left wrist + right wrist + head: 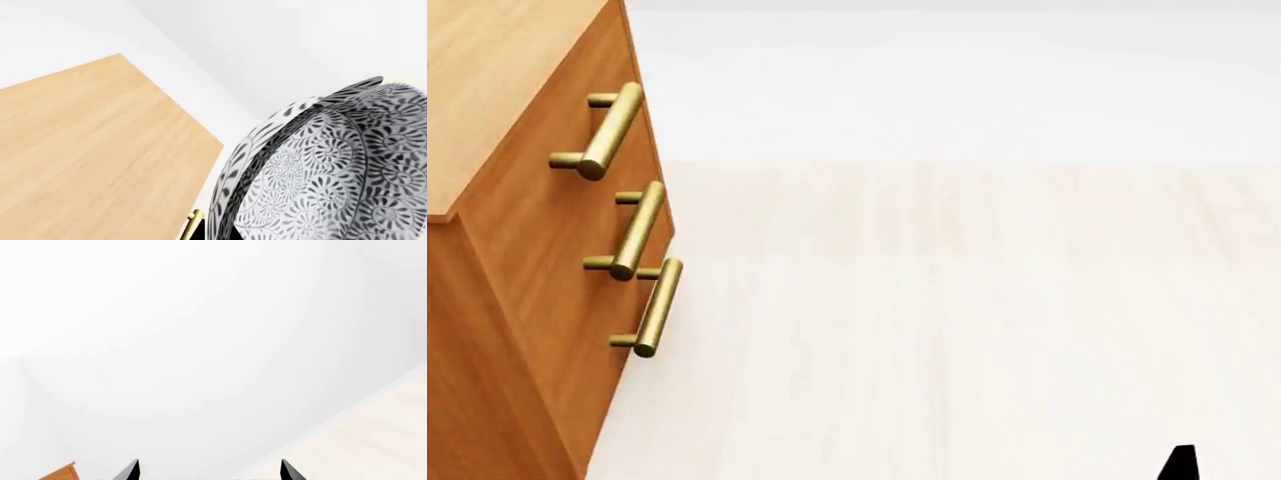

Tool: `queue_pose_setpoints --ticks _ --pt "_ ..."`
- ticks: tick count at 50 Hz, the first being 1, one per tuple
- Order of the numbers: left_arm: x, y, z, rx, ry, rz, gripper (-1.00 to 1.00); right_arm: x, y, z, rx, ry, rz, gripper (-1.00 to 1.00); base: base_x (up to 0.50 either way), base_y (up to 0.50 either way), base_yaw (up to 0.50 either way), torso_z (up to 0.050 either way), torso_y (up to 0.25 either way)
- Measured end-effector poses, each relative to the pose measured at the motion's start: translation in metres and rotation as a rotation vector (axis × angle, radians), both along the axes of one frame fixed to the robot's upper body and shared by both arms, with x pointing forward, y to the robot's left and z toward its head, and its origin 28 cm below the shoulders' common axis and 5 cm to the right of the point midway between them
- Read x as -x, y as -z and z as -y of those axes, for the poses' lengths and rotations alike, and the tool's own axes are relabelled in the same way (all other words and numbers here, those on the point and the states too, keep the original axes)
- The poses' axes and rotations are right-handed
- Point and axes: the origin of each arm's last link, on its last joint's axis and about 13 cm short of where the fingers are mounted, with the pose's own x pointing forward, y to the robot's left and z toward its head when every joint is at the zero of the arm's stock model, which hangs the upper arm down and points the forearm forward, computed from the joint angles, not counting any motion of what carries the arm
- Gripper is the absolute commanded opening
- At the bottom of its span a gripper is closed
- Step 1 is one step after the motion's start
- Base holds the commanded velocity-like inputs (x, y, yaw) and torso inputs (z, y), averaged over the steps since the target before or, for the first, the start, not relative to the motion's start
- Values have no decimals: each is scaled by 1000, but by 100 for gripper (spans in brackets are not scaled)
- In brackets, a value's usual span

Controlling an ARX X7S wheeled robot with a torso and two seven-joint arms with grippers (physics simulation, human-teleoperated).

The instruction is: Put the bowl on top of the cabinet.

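Your bowl [327, 170] fills the near side of the left wrist view, tipped steeply so you look into its patterned inside, with the light wood top of the cabinet [87, 150] beside and beyond it; it hangs past the cabinet's edge, not over the top, and a brass handle [194, 216] shows just at its lower rim. You cannot see the left gripper itself, so you cannot tell how it holds the bowl; judge the hold as uncertain. The head view shows neither bowl nor left arm, only the cabinet front with its three handles [607, 130] and bare floor [988, 320].

The main risk, as I judge it: release here and the bowl drops down the drawer front to the floor; carry it over the top first. Tilted as it is, it may land on its rim and roll off; level it before lowering. Come in too low and its wall may strike the cabinet's edge.

The right gripper [209, 471] is spread wide, its tips apart and holding nothing; keep it away.
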Motion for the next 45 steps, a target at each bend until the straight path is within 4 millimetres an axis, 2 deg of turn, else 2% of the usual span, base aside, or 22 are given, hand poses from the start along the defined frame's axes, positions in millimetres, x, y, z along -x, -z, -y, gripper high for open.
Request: queue_pose_setpoints --ticks 20,45 --pt "-21 -4 -20 71 19 59 -100 -8 3 1 16 21 -14 100 0 0 0 1 1" --pt "-22 16 -39 189 -258 88 -100 -14 5 1 26 33 -32 100 0 0 0 0 0"
